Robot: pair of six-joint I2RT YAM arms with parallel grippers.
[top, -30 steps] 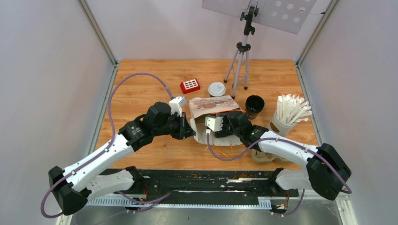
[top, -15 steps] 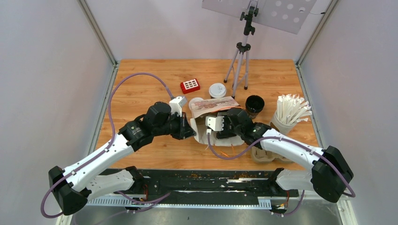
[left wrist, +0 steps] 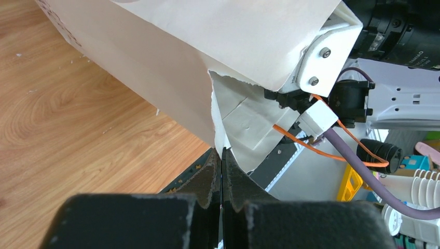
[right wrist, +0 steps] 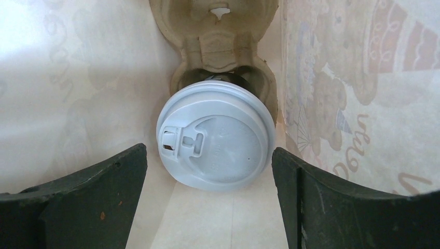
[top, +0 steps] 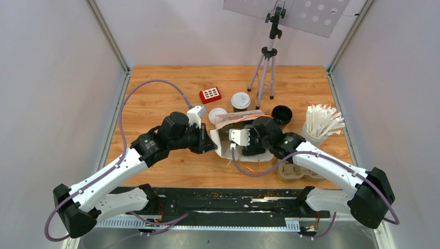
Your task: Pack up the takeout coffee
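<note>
1. At the near edge of the paper bag (left wrist: 207, 46), the left gripper (left wrist: 221, 168) was pinched fully closed on the torn paper of the mouth. I judge it should only hold the mouth open and not pull, because the tear could run further.
2. Inside the bag, the right gripper (right wrist: 207, 158) stood with its jaws wide, one on each side of a takeout coffee (right wrist: 215, 148) and not touching its lid. Backing straight out seemed the safe way.
3. This coffee sat in a cardboard tray (right wrist: 220, 36), deep in the bag.
4. Behind the bag stood another lidded coffee (top: 240, 99), an open black cup (top: 282, 114) and a loose lid (top: 217, 114).
</note>
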